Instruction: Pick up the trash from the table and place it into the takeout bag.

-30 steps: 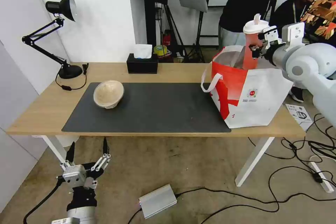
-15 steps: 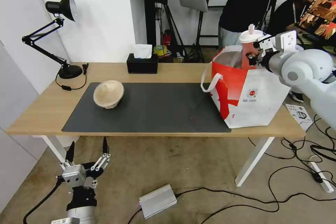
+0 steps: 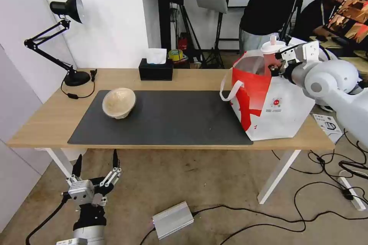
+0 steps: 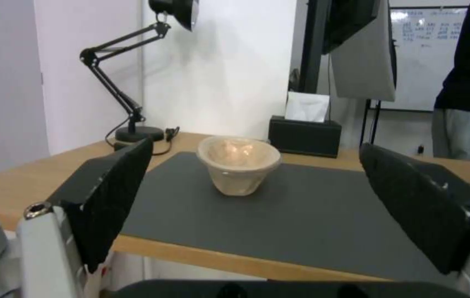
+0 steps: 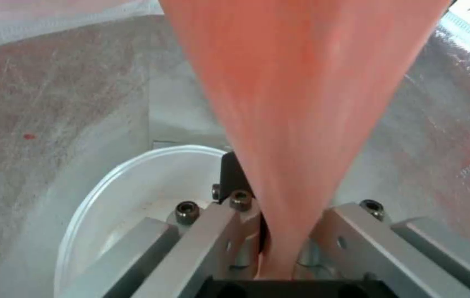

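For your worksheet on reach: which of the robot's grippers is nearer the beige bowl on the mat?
Left. The left gripper is in front of the table's front edge, near the beige bowl; the right gripper is far off, over the takeout bag.

Right tool [image 5: 279, 231] clamped on red cup [image 5: 301, 82]; metal fingers [image 5: 213, 231] press cup wall from both sides. Cup body runs away from camera, widening with distance. Beyond it, silver foil lining of bag [image 5: 58, 95], creased, with reddish reflections. White bowl [image 5: 135, 186] lies on bag floor beside cup, rim toward camera, partly hidden behind tool.
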Tool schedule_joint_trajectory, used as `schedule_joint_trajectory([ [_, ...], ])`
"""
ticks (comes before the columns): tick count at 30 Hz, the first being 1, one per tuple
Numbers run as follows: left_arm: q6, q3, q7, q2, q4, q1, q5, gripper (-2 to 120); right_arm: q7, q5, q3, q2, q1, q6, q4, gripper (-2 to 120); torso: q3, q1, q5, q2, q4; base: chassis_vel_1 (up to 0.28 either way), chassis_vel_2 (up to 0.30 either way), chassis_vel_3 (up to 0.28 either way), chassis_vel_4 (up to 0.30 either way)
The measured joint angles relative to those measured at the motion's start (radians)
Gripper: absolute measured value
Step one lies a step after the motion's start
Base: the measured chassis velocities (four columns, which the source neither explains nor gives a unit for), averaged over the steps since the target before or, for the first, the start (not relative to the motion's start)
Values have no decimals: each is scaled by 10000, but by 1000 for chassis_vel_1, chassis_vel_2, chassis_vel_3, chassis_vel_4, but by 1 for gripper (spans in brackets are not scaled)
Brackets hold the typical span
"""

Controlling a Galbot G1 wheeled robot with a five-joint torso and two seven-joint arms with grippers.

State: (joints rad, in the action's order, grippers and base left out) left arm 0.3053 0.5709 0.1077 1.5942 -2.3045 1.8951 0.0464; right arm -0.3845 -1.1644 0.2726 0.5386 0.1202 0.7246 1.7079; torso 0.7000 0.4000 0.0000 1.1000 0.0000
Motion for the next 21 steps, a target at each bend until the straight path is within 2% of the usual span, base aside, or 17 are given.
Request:
schedule_joint_trajectory([
  [5,25,29,13,0,-22,56,0,100,1,-48,-49,-22,46,-3,80,3,0,0,-1,0,0,0,0,0,0],
  [8,94,90,15,-2,-37,59,-156,100,59,-4,-61,-24,46,-6,97,18,0,0,0,0,0,0,0,0,0],
  [10,132,98,15,-1,-27,58,-211,100,63,3,-61,-18,44,-6,91,18,0,0,0,0,0,0,0,0,0],
  [14,281,148,6,0,-42,103,-421,100,74,32,-53,151,-20,-8,-6,41,0,0,-1,0,1,0,0,0,0],
  [17,281,172,5,0,-78,104,-422,100,67,42,-53,166,-32,-9,-5,43,0,0,-1,0,1,0,0,0,0],
  [19,234,315,5,-8,-197,125,-389,100,44,69,-59,246,-50,-11,3,63,0,0,-1,0,1,0,0,0,0],
  [21,225,308,4,-8,-197,126,-388,100,41,79,-60,244,-48,-12,1,67,0,0,-1,0,1,0,0,0,0],
])
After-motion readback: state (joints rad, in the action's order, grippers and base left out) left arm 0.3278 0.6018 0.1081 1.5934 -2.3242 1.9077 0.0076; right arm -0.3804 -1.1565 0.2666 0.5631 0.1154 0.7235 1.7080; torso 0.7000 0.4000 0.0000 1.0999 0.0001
